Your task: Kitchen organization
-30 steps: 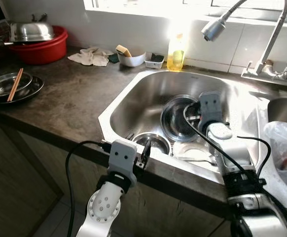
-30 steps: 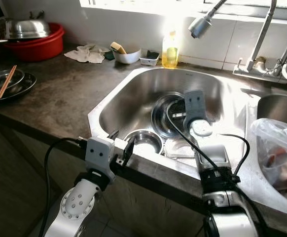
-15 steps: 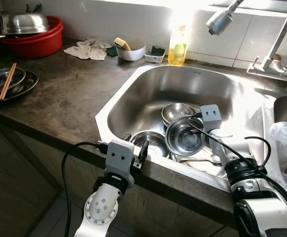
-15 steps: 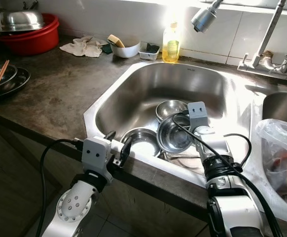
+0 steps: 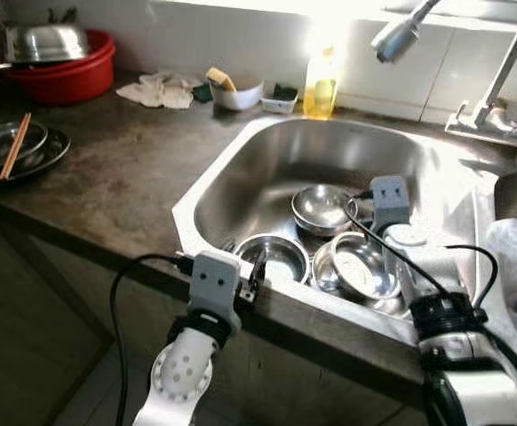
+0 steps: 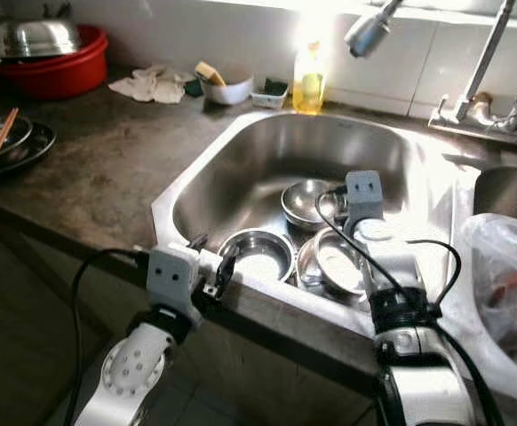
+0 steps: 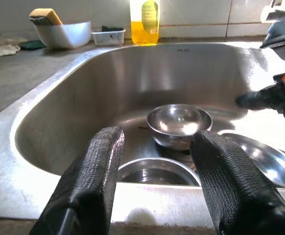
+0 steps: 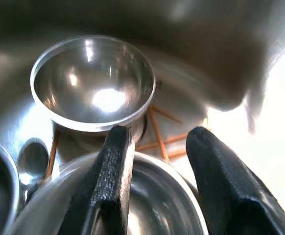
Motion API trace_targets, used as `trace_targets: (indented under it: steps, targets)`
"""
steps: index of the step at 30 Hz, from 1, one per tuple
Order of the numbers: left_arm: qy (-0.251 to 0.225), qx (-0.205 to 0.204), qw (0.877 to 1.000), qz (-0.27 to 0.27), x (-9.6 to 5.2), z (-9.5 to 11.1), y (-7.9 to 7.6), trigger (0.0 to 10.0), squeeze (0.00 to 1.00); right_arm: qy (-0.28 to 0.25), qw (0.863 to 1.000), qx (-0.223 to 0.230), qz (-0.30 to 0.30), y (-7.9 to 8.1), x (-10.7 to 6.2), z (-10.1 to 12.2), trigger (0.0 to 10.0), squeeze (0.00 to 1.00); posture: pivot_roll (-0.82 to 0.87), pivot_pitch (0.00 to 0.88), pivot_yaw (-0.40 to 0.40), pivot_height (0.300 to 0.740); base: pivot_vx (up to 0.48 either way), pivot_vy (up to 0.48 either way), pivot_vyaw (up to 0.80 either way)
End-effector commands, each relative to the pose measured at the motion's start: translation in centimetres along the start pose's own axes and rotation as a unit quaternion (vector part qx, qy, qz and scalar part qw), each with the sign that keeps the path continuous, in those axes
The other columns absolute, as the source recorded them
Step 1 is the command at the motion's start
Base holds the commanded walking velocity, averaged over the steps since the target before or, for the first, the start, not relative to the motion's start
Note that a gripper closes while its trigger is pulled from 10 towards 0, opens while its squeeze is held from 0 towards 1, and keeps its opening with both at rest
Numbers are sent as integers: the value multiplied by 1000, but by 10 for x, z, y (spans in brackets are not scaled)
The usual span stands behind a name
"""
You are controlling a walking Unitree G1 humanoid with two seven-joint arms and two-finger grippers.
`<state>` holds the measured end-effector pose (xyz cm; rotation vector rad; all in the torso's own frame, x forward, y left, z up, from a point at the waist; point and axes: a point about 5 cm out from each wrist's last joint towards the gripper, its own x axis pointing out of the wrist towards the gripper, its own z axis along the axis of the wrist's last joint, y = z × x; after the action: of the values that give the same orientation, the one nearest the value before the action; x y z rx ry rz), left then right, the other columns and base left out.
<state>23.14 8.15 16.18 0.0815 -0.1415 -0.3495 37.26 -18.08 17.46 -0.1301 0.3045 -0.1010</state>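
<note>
Four round polished steel bowls [image 5: 325, 207] in the stainless sink [image 5: 267, 151] basin, near its front. Right gripper [image 8: 154, 147] down among them, ribbed black fingers spread, holding nothing. Left gripper [image 7: 157, 147] spread over the sink's front rim, holding nothing. Countertop [image 5: 107, 169] dark, mottled.

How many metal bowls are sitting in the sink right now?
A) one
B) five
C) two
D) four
D: four steel bowls lie in the sink: a small one at the back, one at the front by the left gripper, and two under the right gripper.
</note>
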Motion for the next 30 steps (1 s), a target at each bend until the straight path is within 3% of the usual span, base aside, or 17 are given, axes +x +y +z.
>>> trace_targets:
  steps: [1, 2, 3, 6, 10, 12, 14, 17, 26, 30]
  targets:
    - [1, 4, 1000, -2, 1, 0, 0, 10000, 0, -59, 998, 8, -12, -3, -8, 16, 10000, 0, 99, 117, -25, 740, 0, 0, 0]
    - [0, 4, 1000, -2, 2, 0, 0, 10000, 0, -113, 993, 11, -16, -4, -19, 27, 10000, 0, 94, 108, -22, 740, 0, 0, 0]
    - [0, 4, 1000, -2, 2, 0, 0, 10000, 0, -113, 993, 11, -16, -4, -19, 27, 10000, 0, 94, 108, -22, 740, 0, 0, 0]
    - [-1, 5, 1000, -1, 4, -1, 2, 10000, 0, -209, 978, 7, 1, -3, -46, 44, 10000, 0, 85, 95, -19, 740, 0, 0, 0]
    - [-1, 5, 1000, -1, 4, -2, 2, 10000, 0, -226, 974, 12, 11, -2, -53, 45, 10000, 0, 82, 90, -17, 740, 0, 0, 0]
    - [-1, 5, 1000, -1, 5, -2, 2, 10000, 0, -251, 968, 14, 24, -1, -62, 45, 10000, 0, 76, 83, -14, 740, 0, 0, 0]
    - [-1, 5, 1000, -1, 6, -3, 2, 10000, 0, -283, 957, 19, 56, 4, -82, 37, 10000, 0, 74, 74, -11, 740, 0, 0, 0]
    - [-3, 4, 1000, 1, 4, -2, 3, 10000, 0, -293, 951, 32, 92, 10, -102, 26, 10000, 0, 73, 68, -11, 740, 0, 0, 0]
    - [-4, -1, 1000, 7, 0, -3, 6, 10000, 0, -296, 946, 23, 130, 14, -124, 17, 10000, 0, 60, 55, -6, 740, 0, 0, 0]
    - [-4, -3, 1000, 9, 0, -2, 6, 10000, 0, -296, 946, 23, 133, 14, -126, 16, 10000, 0, 62, 56, -6, 740, 0, 0, 0]
